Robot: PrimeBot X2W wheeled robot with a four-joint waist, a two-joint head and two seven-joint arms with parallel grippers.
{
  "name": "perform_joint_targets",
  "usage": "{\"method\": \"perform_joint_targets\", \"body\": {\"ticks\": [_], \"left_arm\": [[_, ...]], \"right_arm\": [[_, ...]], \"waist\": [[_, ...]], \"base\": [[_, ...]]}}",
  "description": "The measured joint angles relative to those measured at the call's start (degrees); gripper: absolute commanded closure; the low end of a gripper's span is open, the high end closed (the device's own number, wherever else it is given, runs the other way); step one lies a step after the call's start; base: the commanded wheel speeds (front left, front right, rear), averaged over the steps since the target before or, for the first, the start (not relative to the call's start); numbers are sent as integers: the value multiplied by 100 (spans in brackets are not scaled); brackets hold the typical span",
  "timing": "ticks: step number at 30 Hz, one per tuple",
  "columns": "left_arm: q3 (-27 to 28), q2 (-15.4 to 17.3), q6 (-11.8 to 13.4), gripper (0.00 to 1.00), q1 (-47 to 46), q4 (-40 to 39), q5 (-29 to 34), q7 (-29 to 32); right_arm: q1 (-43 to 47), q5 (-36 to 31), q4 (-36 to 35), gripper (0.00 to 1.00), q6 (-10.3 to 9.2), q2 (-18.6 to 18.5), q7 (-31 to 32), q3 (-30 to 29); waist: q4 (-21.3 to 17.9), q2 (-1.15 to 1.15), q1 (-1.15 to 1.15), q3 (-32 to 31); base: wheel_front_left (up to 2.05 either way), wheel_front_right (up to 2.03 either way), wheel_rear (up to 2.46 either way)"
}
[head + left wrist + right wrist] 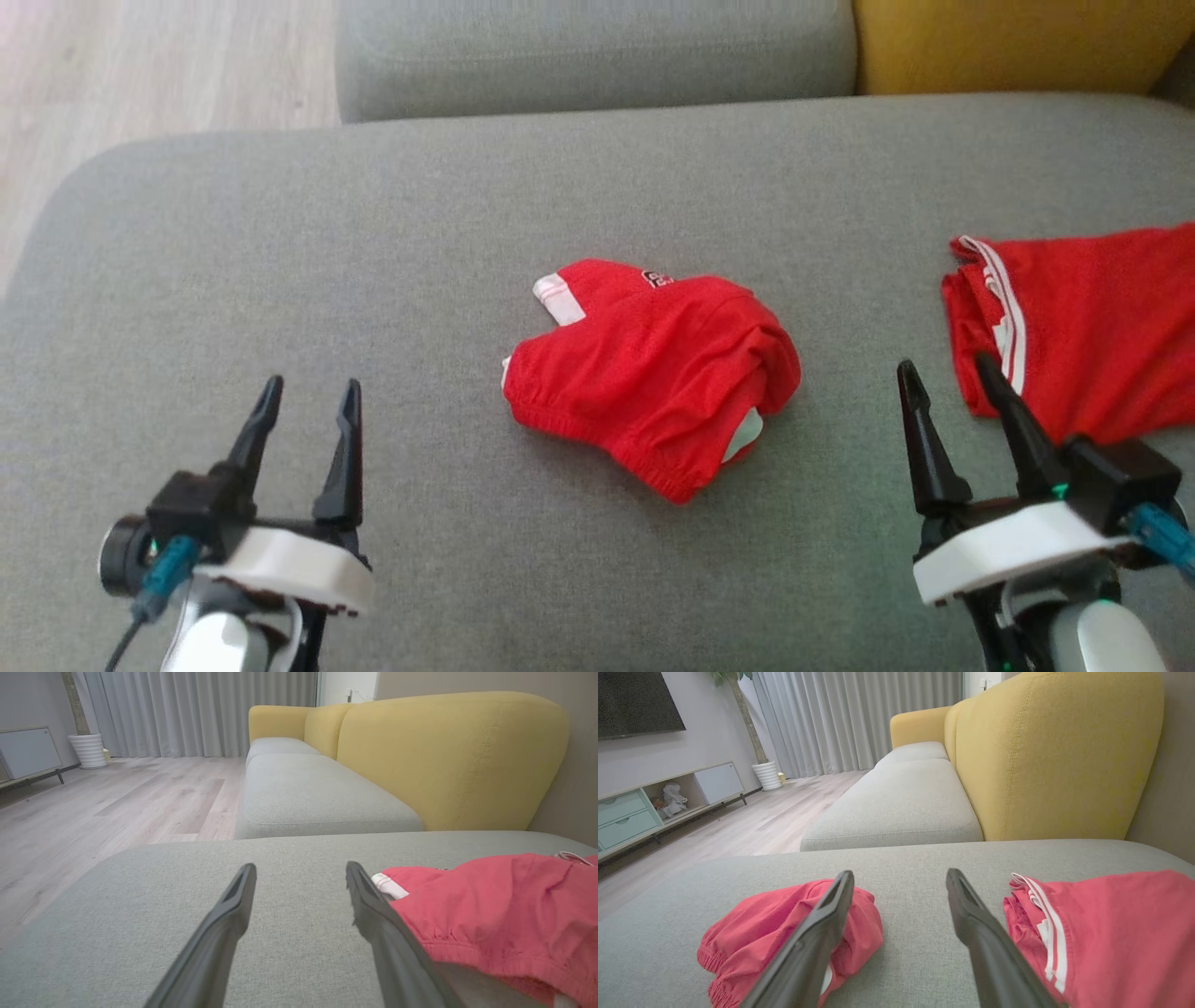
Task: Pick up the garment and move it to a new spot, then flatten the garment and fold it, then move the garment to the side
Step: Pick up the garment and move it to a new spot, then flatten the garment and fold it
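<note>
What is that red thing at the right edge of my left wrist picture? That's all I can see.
Observer: A crumpled red garment, lying in the middle of the grey cushion.
Operator: Is it the only one?
Observer: No. A second red garment with white stripes lies further to the robot's right.
Operator: Is anything holding them?
Observer: No. The right gripper stands open between the two garments, gripping nothing.

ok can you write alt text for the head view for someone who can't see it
A red garment with white trim lies bundled in the middle of a grey sofa cushion. A second red garment with white stripes lies at the right edge. The left claw and right claw sit open at the lower corners, holding nothing.
</note>
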Motion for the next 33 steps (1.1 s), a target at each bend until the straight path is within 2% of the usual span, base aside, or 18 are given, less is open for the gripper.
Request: {"method": "perform_joint_targets", "body": {"ticks": [9,33], "left_arm": [[-229,55,11,0,471,-353,11,253],[-292,123,166,0,546,-503,53,304]], "right_arm": [[410,-47,-96,0,0,9,121,-141],[446,-37,-182,0,0,29,176,-164]], "waist": [[-44,0,0,-335],[-63,0,0,-321]], "base": [[0,0,0],[0,0,0]]}}
